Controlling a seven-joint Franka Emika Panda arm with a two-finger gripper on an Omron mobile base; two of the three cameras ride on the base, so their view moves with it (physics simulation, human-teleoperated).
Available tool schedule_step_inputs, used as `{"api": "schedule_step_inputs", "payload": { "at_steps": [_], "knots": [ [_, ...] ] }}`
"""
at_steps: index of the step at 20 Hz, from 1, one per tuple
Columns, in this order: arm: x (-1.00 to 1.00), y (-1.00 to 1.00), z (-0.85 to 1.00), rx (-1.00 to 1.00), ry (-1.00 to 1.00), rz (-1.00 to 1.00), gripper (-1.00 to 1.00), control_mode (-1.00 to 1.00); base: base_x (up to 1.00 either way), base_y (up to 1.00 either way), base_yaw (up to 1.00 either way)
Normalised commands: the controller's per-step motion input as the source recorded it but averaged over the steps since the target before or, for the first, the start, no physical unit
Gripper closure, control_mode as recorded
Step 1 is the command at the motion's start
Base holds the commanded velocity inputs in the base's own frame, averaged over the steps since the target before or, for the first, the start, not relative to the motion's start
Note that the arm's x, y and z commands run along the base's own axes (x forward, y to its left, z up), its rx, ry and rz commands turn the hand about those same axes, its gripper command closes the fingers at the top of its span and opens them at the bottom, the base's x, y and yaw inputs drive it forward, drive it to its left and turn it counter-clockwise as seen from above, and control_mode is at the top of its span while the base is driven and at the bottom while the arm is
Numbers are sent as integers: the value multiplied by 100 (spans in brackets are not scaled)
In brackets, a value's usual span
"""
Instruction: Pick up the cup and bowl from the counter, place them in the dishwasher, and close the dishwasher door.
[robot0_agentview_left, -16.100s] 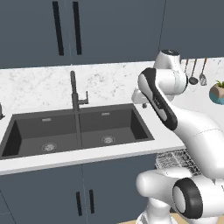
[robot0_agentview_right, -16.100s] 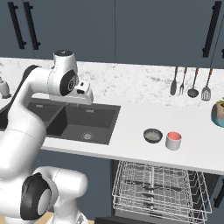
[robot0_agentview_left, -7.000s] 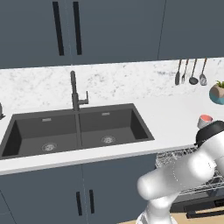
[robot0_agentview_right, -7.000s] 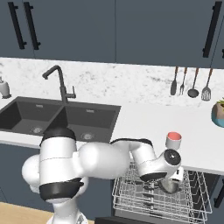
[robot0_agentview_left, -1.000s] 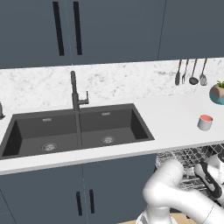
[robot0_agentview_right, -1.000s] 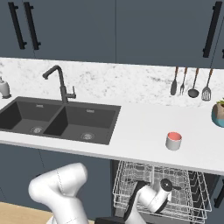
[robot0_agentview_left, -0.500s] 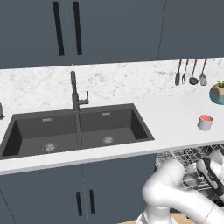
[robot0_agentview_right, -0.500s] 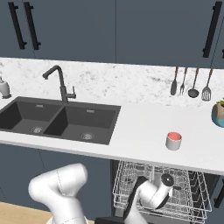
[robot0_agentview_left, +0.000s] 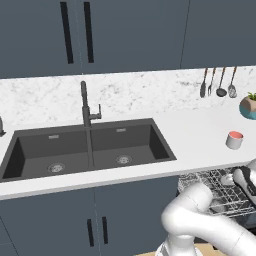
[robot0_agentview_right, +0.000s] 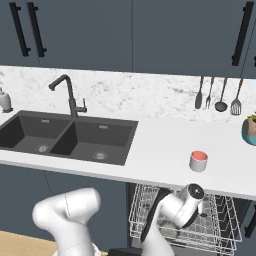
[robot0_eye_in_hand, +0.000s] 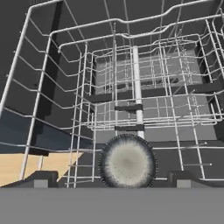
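The speckled grey bowl (robot0_eye_in_hand: 127, 162) rests on the bottom of the dishwasher's silver wire rack (robot0_eye_in_hand: 135, 94), free of my fingers. My gripper (robot0_eye_in_hand: 113, 179) hangs above it, open, with its dark fingertips (robot0_eye_in_hand: 41, 178) wide apart on either side of the bowl. The cup (robot0_agentview_left: 233, 140) (robot0_agentview_right: 198, 161), light grey with a red-pink rim, stands upright on the white counter (robot0_agentview_left: 200, 135) above the dishwasher. The rack (robot0_agentview_right: 220, 227) is pulled out under the counter edge, and my hand is above it. The dishwasher door is mostly hidden beneath the rack and my arm.
A dark double sink (robot0_agentview_left: 90, 150) with a black faucet (robot0_agentview_left: 85, 102) fills the counter's left half. Utensils (robot0_agentview_right: 217, 95) hang on the back wall, and a teal plant pot (robot0_agentview_left: 248, 107) sits at the far right. Blue-grey cabinets (robot0_agentview_left: 75, 215) flank the dishwasher.
My jaws have gone from closed on the bowl to wide open, leaving it lying in the rack. The hand has risen up and away from the bowl.
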Motion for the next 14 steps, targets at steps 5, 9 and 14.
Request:
{"api": "schedule_step_inputs", "payload": {
  "at_steps": [5,9,14],
  "knots": [
    [-29,-17,89,0,3,0,-100,-100,0,0,0],
    [-19,-2,99,-2,0,0,-100,-100,0,0,0],
    [-5,1,100,-5,0,1,-100,-100,0,0,0]
  ]
}}
